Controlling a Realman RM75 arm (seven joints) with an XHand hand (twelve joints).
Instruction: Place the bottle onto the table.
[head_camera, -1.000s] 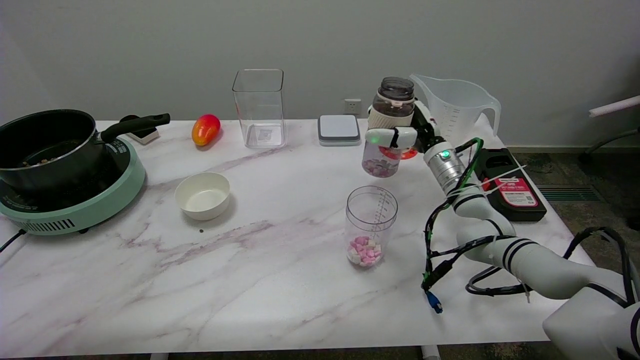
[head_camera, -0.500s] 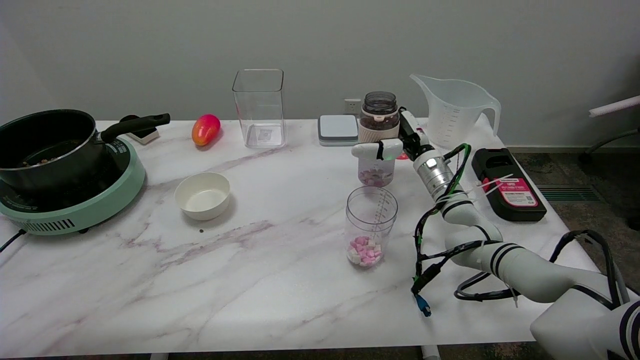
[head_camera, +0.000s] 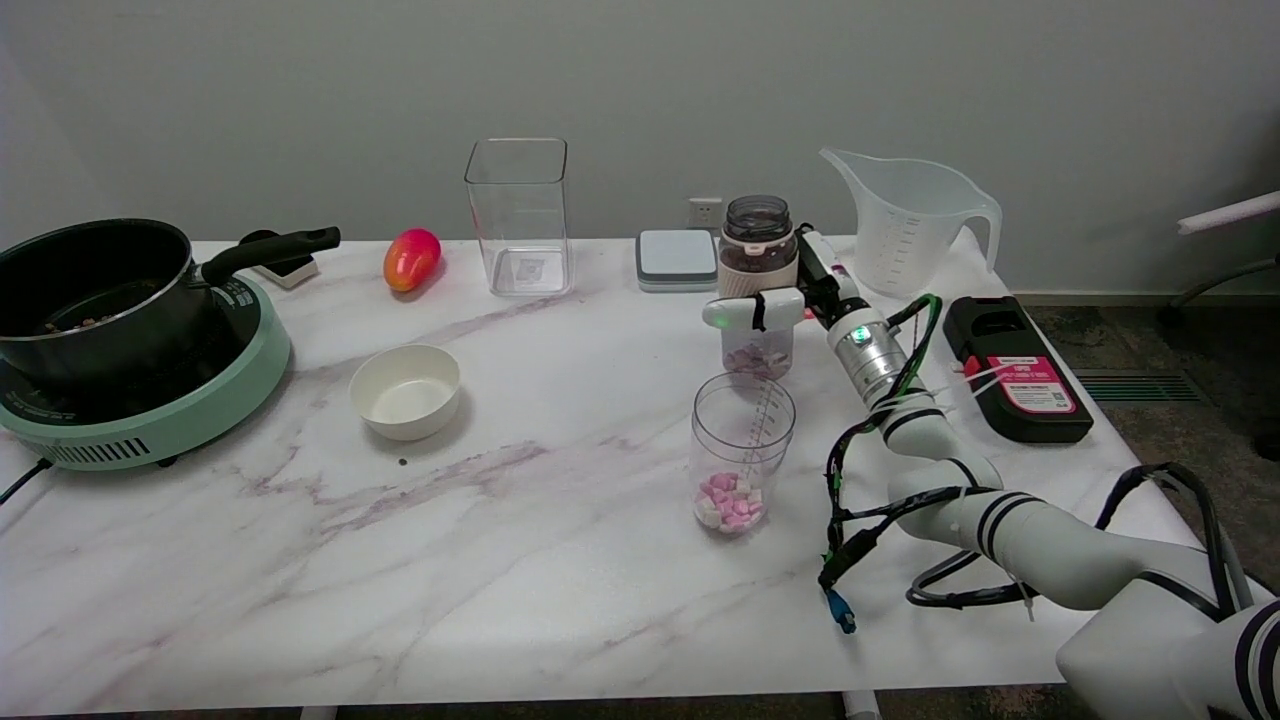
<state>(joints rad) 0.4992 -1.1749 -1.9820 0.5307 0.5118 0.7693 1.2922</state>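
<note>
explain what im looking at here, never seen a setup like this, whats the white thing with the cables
The white thing is a robot arm, steered remotely by a person. It reaches in from the lower right and ends in a black-and-white hand. The picture comes from a camera above the table's near side, looking down and across it.

The hand holds an upright bottle with a dark, open neck and pink and white pieces inside; its job is to set it on the marble table. I cannot tell whether its base touches yet.

Also on the table: a clear cup holding similar pieces, a white bowl, a black pot on a green cooker, a mango, a clear square container, and a measuring jug.
</note>
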